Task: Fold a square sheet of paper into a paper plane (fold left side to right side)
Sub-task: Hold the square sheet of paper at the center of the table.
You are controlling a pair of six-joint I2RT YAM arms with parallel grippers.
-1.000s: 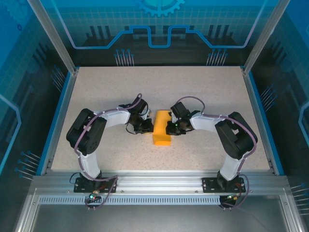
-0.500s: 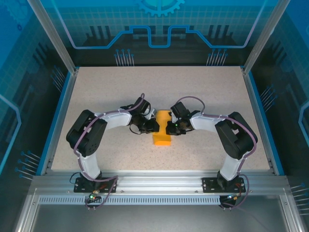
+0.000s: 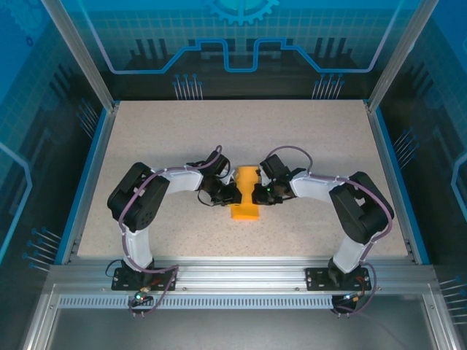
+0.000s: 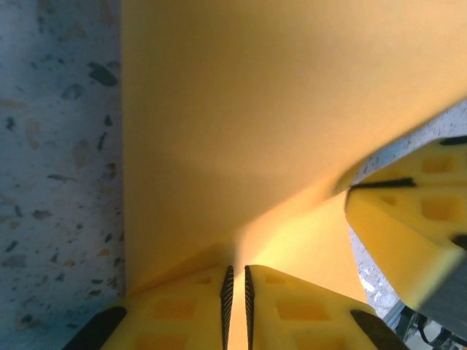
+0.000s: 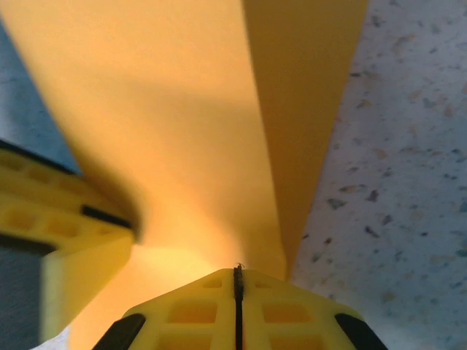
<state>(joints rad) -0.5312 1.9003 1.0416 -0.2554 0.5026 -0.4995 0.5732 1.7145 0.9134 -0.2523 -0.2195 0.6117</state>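
Left wrist view puts the left gripper (image 4: 236,283) at the bottom of the picture. Its yellow fingers are pressed nearly together, with the orange sheet of paper (image 4: 277,109) showing beneath the slit between them, not gripped. Right wrist view has the right gripper (image 5: 238,281) clamped, on the opposite edge, where a folded layer overlaps the one beneath. Each wrist camera also catches the other arm's fingers just beside its own, so the two grippers sit close together. From above, the sheet lies mid-table on the speckled tabletop (image 3: 314,138) as a narrow strip running away from the arms, between the two grippers. A second ago both grippers stood at the strip's flanks. The left one has since closed in towards the right one, and the strip now looks waisted between them, with wider near and far ends. I judge the paper is now secured from the right side only.
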